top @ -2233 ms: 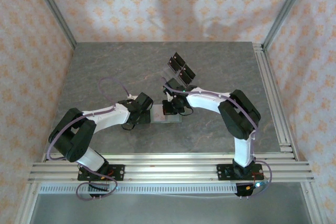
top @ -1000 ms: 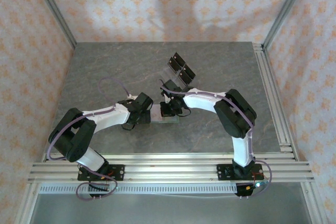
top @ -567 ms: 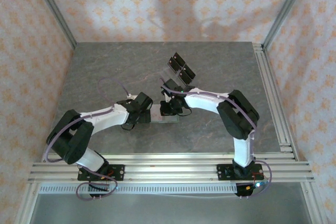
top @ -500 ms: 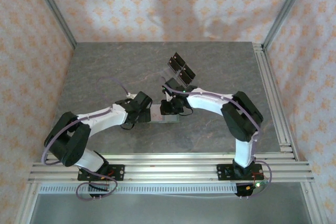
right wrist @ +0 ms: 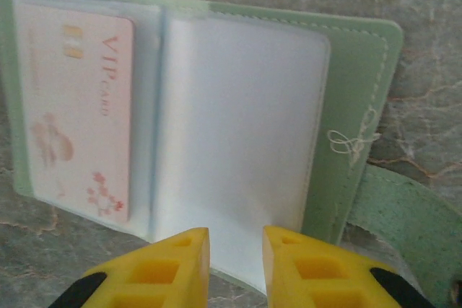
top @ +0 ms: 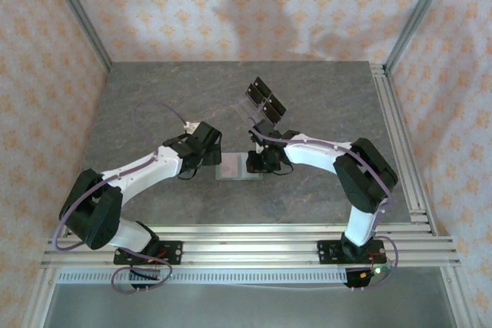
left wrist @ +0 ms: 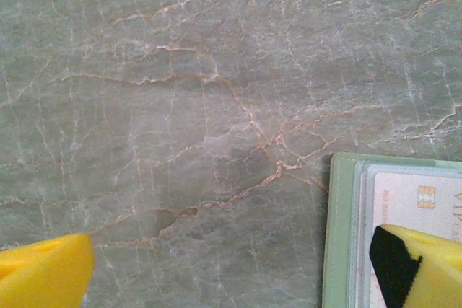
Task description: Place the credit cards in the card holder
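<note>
Card holder [right wrist: 354, 91] lies open and flat on the tabletop [left wrist: 180, 70] between the two arms, long axis 9-to-3 in the top view. One credit card [right wrist: 79, 113] sits in the pocket on the 9 o'clock half in the right wrist view, its long axis 12-to-6, chip end at 12. Next to it toward 3 is an empty clear sleeve [right wrist: 238, 120]. The snap tab [right wrist: 404, 214] sticks out at 4 o'clock. Right pincer [right wrist: 235, 236] is at the holder's 6 o'clock edge in that view, so the holder lies dead ahead at 12 and the sleeve's near edge runs under the gap. Its jaws are parted only a crack, with nothing clamped that I can see. Left pincer [left wrist: 232, 261] gapes fully wide and holds nothing, over bare tabletop. The holder is at its 3-to-4 o'clock, and one yellow fingertip [left wrist: 429, 272] overlaps the carded corner; touching or not, can't tell. Judgement: the right arm is nearer and lined up on the empty sleeve, so the next move turns on that 12 o'clock line, along the card's long axis. Clear stand [top: 265, 99] stands well apart at 1 o'clock of the holder in the top view.
</note>
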Robot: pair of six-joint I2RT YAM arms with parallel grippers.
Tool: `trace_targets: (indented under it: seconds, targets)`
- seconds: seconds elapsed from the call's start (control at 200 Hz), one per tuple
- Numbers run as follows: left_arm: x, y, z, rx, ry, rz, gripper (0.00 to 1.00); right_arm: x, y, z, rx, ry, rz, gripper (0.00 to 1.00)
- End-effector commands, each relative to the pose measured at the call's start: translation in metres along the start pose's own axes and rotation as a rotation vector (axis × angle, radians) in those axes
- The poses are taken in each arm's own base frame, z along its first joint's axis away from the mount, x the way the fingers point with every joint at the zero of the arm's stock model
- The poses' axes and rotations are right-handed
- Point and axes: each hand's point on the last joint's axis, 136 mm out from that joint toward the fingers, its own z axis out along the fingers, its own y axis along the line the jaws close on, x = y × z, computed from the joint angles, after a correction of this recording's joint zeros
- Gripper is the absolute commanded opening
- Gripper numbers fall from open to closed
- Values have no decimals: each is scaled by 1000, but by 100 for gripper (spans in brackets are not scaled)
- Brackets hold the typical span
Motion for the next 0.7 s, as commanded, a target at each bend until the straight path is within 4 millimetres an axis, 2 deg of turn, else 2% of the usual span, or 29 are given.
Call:
trace_targets:
  seconds: [0.0, 0.14, 0.235, 0.47, 0.691]
  targets:
    - [-16, 0, 4, -9, -78, 28, 100, -2, -12, 5, 37, -21, 25, 25]
    - [-26, -7, 3, 23, -117, 16, 100, 2, -21, 9, 55, -17, 37, 25]
    - [-30, -21, 5, 91, -105, 2, 100, 4, -27, 11, 70, -13, 44, 25]
    - [-25, -61, 16, 303, 1, -28, 100, 12, -39, 21, 81, -2, 67, 24]
    - [-20, -78, 26, 417, 40, -76, 100, 16, -42, 28, 77, 7, 78, 23]
